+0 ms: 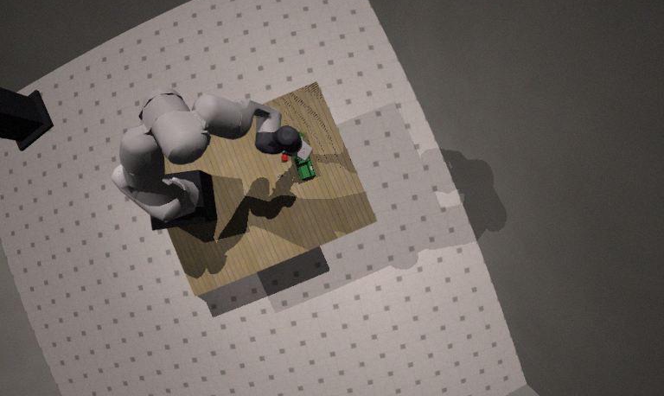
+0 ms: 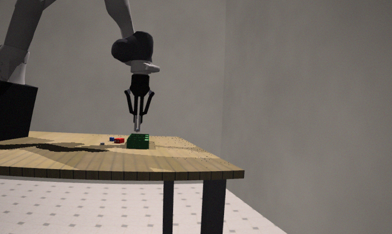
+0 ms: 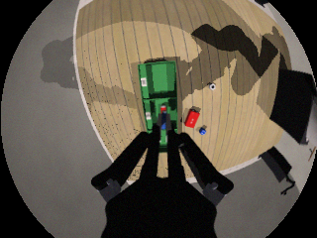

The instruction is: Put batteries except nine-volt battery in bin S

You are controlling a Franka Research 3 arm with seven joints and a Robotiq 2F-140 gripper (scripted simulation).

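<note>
My gripper [image 2: 137,126] hangs with its fingers pointing down over the near end of the green bins [image 2: 138,141]. It is shut on a small blue battery, which shows between the fingertips in the wrist view. The green bins [image 3: 158,89] form one long block with a divider and small white marks on the rim. I cannot read the letters. In the overhead view the green bins [image 1: 304,167] lie partly under my wrist.
A red block [image 3: 192,118] and a small blue thing [image 3: 202,130] lie on the table just beside the bins. A small pale thing [image 3: 212,85] lies further off. The table's edge runs behind the bins. The arm's black base stands at the table's left.
</note>
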